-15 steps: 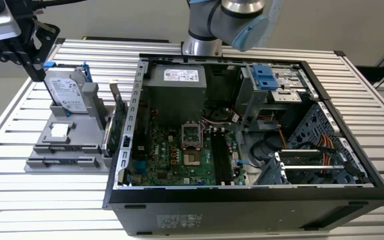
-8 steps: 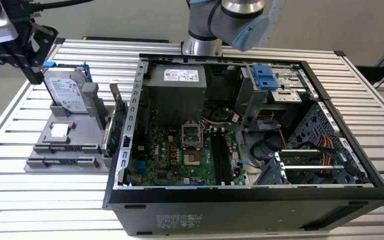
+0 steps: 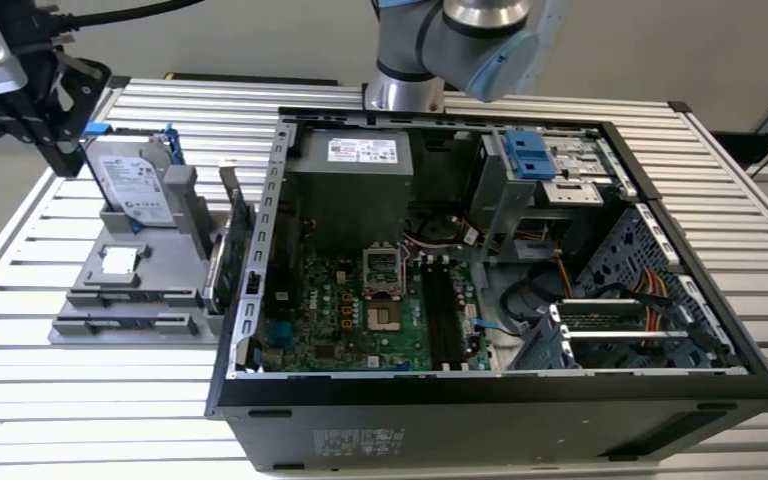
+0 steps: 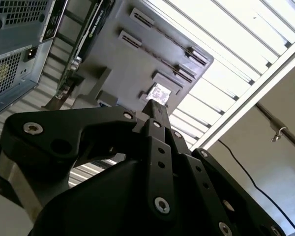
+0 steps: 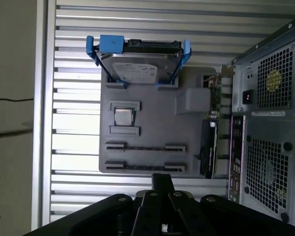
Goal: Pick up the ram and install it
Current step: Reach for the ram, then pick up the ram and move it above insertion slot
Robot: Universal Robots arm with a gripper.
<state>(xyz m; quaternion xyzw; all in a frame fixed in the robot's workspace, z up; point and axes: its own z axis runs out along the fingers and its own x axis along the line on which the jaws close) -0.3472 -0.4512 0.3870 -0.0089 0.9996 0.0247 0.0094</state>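
**Gripper by the hard drive, ram not clearly made out**

We see the gripper (image 3: 51, 150) at the exterior view's far left, raised above the slatted table (image 3: 77, 400). It is just beside the hard drive (image 3: 133, 180), which leans in its blue frame at the far end of the grey tray (image 3: 97, 292). The jaws are clenched.

In the first wrist view the tray lies beneath the gripper. It has two long thin slots (image 5: 145, 147) side by side and a small square chip (image 5: 123, 117) in a pocket next to them. An expansion card (image 3: 231, 250) stands on edge between the tray and the open computer case (image 3: 491, 420).

We cannot place the ram for sure. On the motherboard (image 3: 344, 310) a long dark strip (image 3: 435, 315) stands among the memory slots, just beside the processor socket. It is too dark to say whether that strip is the ram. The arm (image 3: 471, 40) rises behind the case.
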